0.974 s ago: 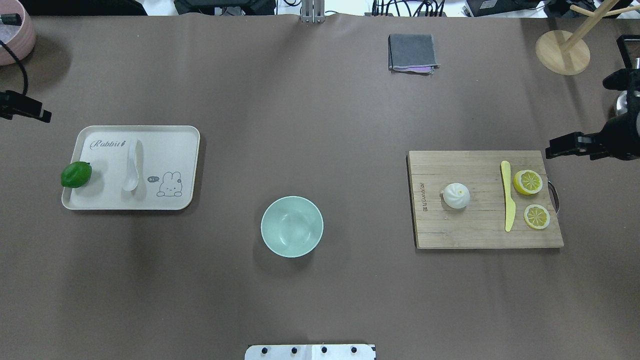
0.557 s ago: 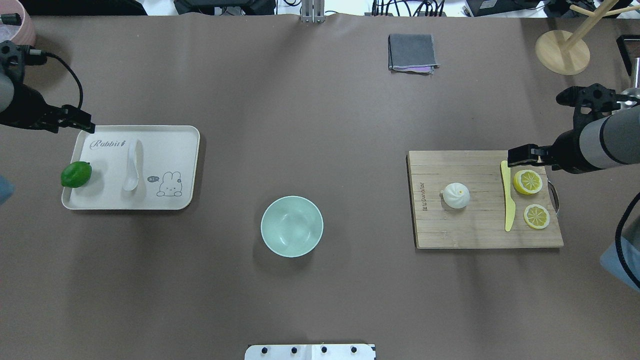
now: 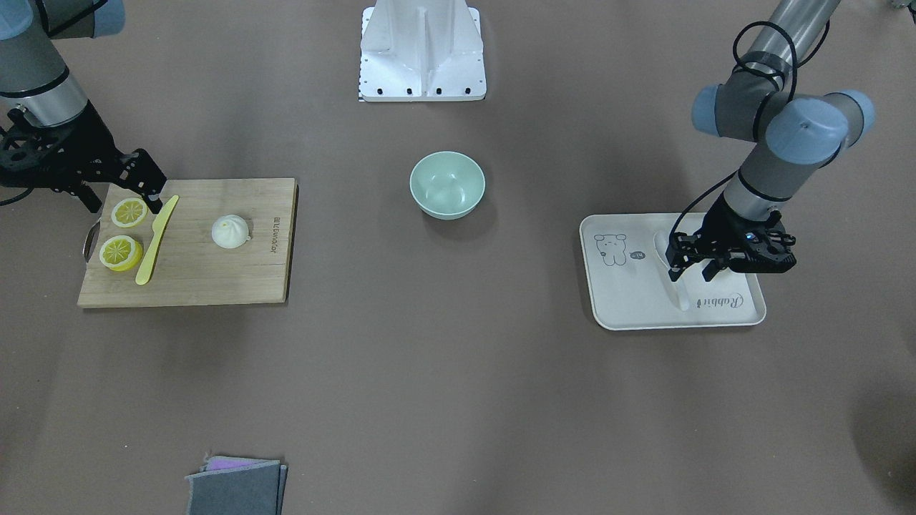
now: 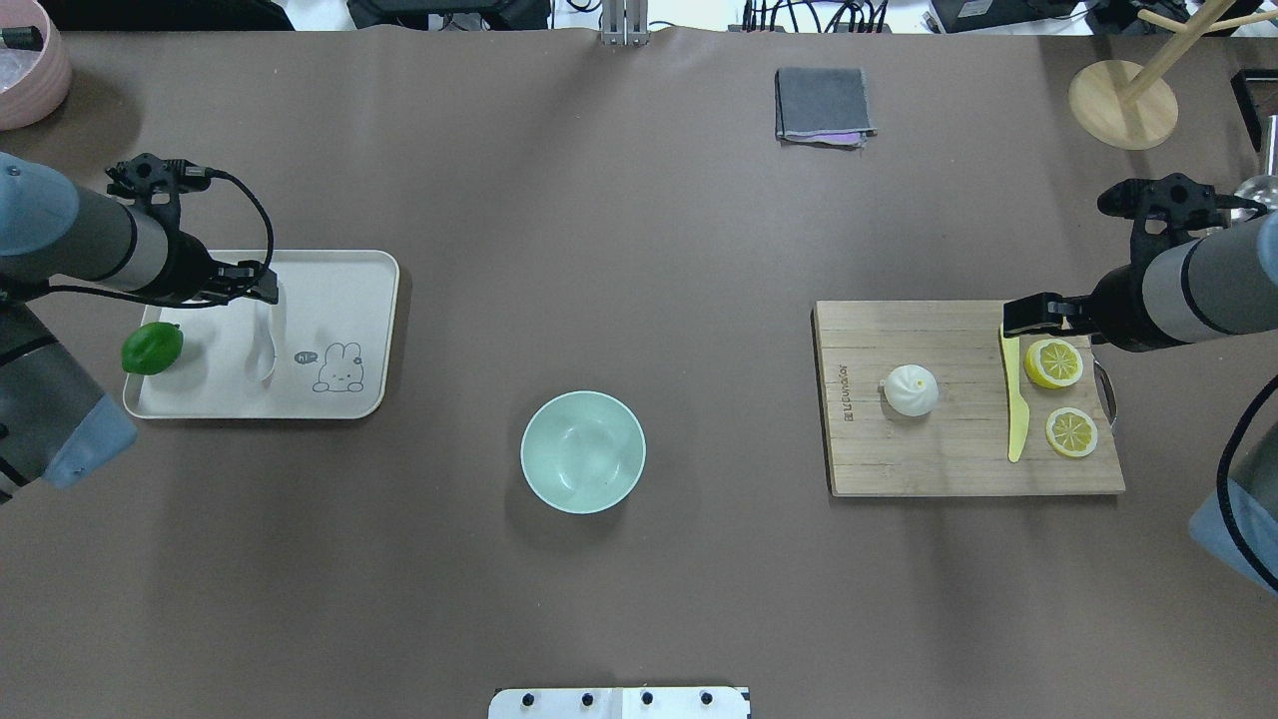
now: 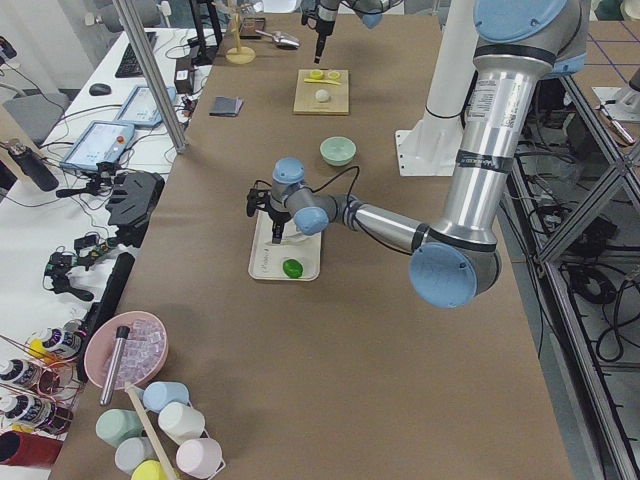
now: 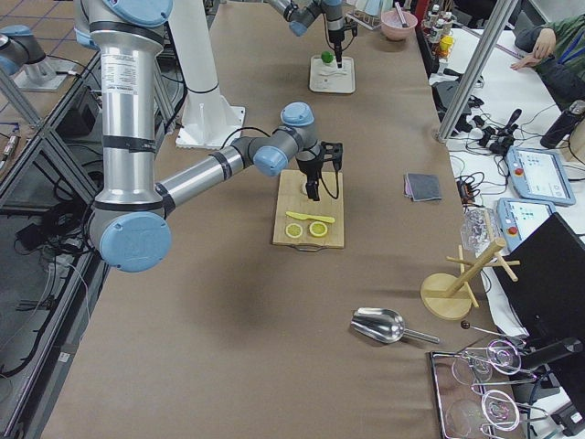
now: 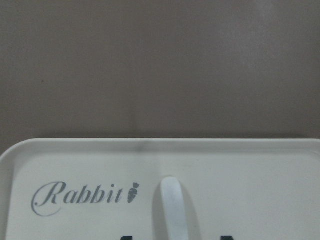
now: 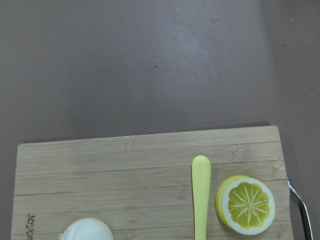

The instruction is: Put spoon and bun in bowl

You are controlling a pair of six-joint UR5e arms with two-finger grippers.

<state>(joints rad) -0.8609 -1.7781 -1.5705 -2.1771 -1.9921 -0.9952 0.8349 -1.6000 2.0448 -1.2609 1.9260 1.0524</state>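
The spoon (image 4: 263,340) lies on a tray (image 4: 344,300) near the left edge of the table, handle pointing to the far edge, scoop towards the robot. The left gripper (image 4: 266,291) hangs right over the handle's far end. Its fingers (image 3: 674,262) stand apart, and the left wrist view shows one tip on either side of the handle. I can't tell whether they touch it. A lime (image 4: 152,349) sits on the tray's outer rim, just beside the spoon.

The bun (image 4: 911,390) sits upright on a board (image 4: 929,459) towards the right edge, on the half of the board nearer the middle. The right gripper (image 4: 1023,316) is above the board's far side, over the handle of a knife (image 4: 1014,409), and well apart from the bun, which lies nearer the robot and inward of it. Its fingers look spread in the front view, holding nothing. Two lemon halves (image 4: 1054,362) lie past the knife, on the side towards the right edge.

The bowl (image 4: 583,451) stands between tray and board, nearer the robot's edge, with neither spoon nor bun in it.
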